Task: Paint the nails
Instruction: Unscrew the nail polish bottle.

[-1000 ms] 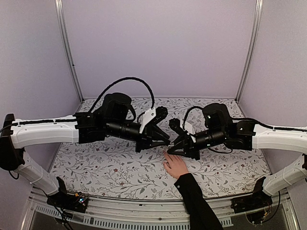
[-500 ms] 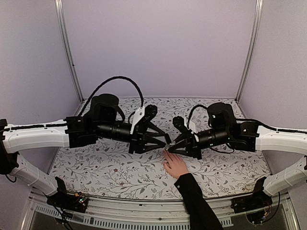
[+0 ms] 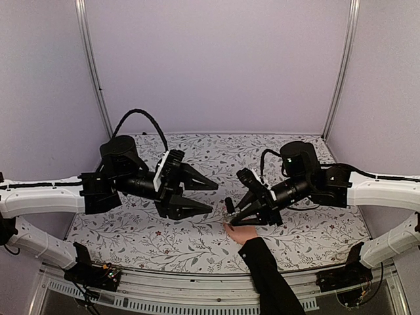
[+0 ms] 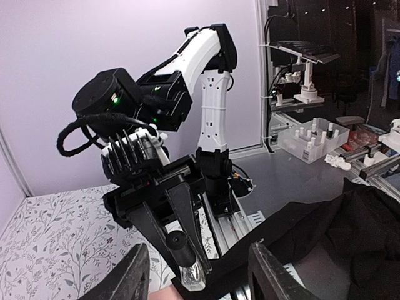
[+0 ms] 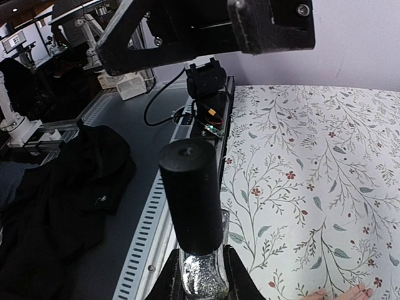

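Observation:
A light-skinned hand (image 3: 241,232) with a black sleeve (image 3: 266,275) lies palm down on the flowered tablecloth. Its nails are too small to make out; two fingertips (image 5: 357,291) show in the right wrist view. My right gripper (image 3: 231,212) (image 5: 201,282) is shut on a small glitter polish bottle (image 5: 201,278) (image 4: 192,274), just above the hand's fingers. The black cap (image 5: 190,194) (image 3: 228,203) is on the bottle and points up. My left gripper (image 3: 214,197) (image 4: 200,281) stands open and holds nothing, a short way left of the bottle.
The tablecloth (image 3: 164,233) covers the table between purple walls. A metal rail (image 5: 150,231) runs along the near table edge. The left arm's base (image 5: 206,81) is bolted there. Shelving and a white tray (image 4: 306,139) stand beyond the table.
My left gripper has opened and drawn back to the left, away from the bottle cap it met a second ago. The right gripper has shifted slightly toward the hand, still gripping the bottle.

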Controlling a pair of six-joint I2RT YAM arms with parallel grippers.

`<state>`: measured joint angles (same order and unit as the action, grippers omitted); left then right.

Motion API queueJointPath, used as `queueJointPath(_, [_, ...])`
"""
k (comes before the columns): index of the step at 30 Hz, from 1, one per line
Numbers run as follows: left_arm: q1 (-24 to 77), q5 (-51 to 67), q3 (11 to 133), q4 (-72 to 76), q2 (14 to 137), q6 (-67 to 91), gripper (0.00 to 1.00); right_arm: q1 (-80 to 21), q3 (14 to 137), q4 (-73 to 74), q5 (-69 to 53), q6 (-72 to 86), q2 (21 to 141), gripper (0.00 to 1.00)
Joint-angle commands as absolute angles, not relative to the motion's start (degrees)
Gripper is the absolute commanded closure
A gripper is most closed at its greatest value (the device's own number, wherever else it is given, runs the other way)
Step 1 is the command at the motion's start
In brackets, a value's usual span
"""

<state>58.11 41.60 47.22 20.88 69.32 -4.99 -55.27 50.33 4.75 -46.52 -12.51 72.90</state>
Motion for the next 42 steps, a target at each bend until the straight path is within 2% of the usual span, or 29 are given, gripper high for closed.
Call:
queueJointPath(1, [57.95, 46.85, 49.04, 24.49, 71.93, -5.62, 0.46, -56.37, 53.87, 6.48, -53.20, -14.50, 75.26, 1.00])
queueJointPath(9, [59.25, 48.42, 52.81, 20.19, 75.66, -7.86, 0.57, -57.47, 55.85, 8.64, -54.77, -15.73, 76.99, 1.00])
queueJointPath(13, [59.59, 49.06, 53.03, 19.21, 76.21, -8.87, 0.66, -57.48, 56.32, 9.02, -55.46, -15.72, 76.84, 1.00])
queueJointPath(24, [60.81, 48.93, 54.87, 15.40, 77.97, -11.43, 0.62, -57.48, 56.95, 9.59, -55.91, -15.99, 76.49, 1.00])
queueJointPath(27, [60.91, 48.67, 55.19, 15.02, 78.15, -11.76, 0.71, -57.48, 57.08, 9.74, -55.85, -15.99, 76.48, 1.00])
queueJointPath(31, [60.96, 47.58, 55.13, 14.84, 77.82, -12.01, 0.89, -57.48, 57.14, 9.93, -55.60, -16.20, 76.40, 1.00])
queueJointPath(35, [61.01, 45.71, 54.94, 14.48, 77.65, -11.68, 1.00, -57.48, 56.89, 8.85, -52.27, -15.55, 75.49, 1.00])
queueJointPath(42, [61.05, 34.91, 54.55, 15.89, 77.34, -8.77, 1.00, -57.48, 55.22, 5.42, -35.27, -12.49, 72.63, 1.00])
